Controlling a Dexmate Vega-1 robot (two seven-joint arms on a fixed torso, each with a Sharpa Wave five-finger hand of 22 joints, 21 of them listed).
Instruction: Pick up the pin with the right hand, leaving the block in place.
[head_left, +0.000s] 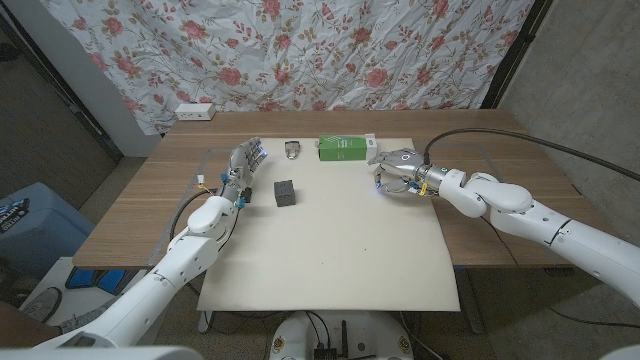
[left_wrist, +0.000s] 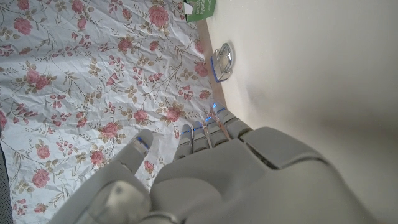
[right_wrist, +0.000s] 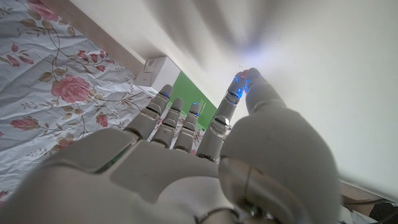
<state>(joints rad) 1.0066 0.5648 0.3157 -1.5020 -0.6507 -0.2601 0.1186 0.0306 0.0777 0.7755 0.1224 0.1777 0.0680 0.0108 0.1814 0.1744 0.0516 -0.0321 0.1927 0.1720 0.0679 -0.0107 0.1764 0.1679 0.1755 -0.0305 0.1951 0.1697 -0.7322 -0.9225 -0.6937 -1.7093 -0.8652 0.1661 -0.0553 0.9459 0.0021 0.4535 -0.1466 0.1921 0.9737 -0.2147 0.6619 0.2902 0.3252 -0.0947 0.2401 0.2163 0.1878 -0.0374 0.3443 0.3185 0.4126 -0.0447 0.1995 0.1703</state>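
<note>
Head view: my right hand hovers low over the white mat, just beside the green box at the mat's far edge. In the right wrist view my thumb and one finger meet at their tips over the mat, with a thin, pale sliver barely visible between them; I cannot tell whether this is the pin, nor whether it is held. The other fingers are extended toward the green box. The black block sits on the mat, well apart from my right hand and near my left hand. My left hand stands at the mat's left edge, fingers straight and empty. A small metal clip lies at the far edge, left of the green box, also seen in the left wrist view. A flowered curtain hangs behind the wooden table.
</note>
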